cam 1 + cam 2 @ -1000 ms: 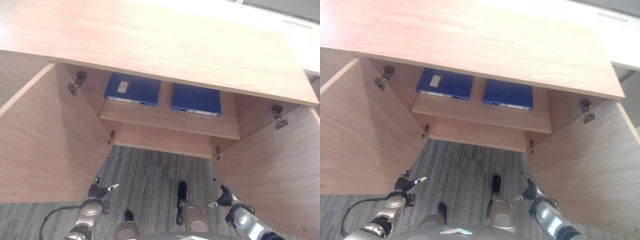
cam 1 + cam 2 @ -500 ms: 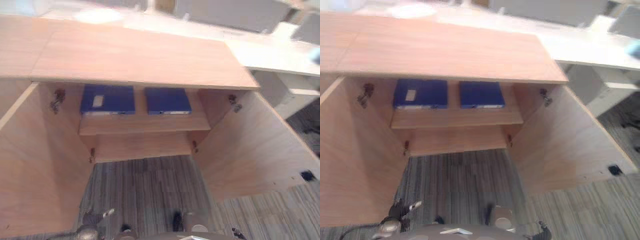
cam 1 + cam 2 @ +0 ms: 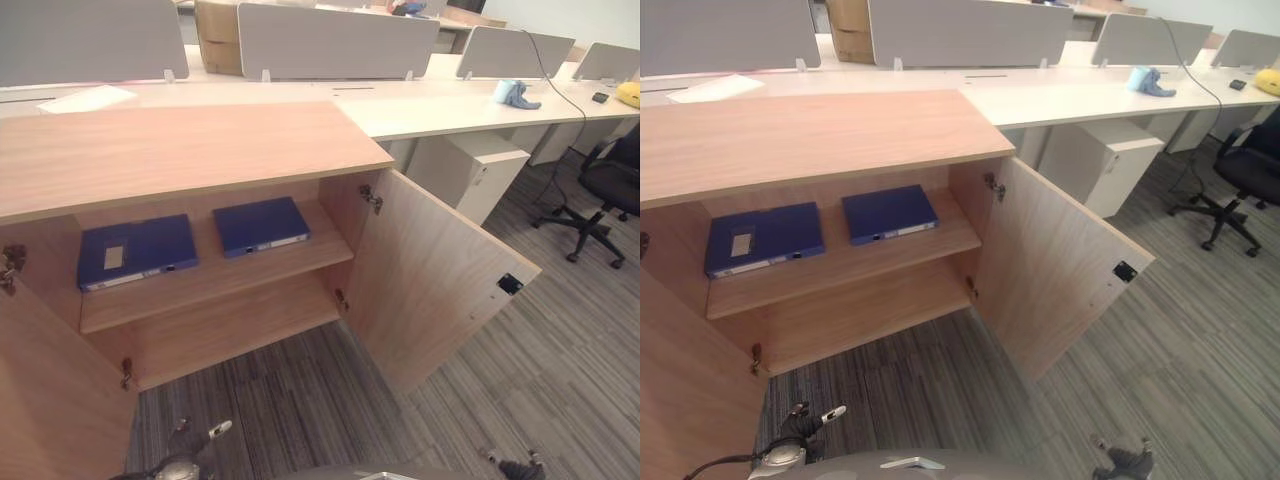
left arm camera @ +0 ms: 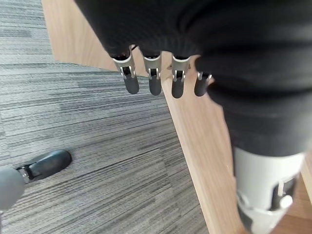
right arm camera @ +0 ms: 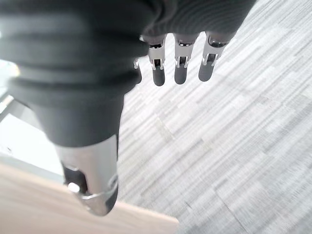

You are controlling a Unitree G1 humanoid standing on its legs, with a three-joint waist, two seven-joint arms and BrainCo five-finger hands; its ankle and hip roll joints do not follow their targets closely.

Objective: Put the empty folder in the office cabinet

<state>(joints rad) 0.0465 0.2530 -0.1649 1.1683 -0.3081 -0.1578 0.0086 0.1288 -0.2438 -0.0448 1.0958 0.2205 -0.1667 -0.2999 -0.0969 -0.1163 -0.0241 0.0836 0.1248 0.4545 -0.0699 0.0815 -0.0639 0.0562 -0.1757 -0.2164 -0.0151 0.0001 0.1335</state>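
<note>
Two folders [image 3: 137, 251] flat on cabinet [image 3: 190, 150] shelf; doors open; hands empty.

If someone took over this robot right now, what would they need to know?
Left hand: open, empty, hanging low beside the left cabinet door.
Right hand: open, empty, hanging above the carpet.
Two blue folders lie flat side by side on the cabinet's upper shelf; the left one carries a pale label.
Done, by the look of it: folders are inside the cabinet.
Left: both doors stand open, the right door swung wide. Closing them is likely the only remaining step.
</note>
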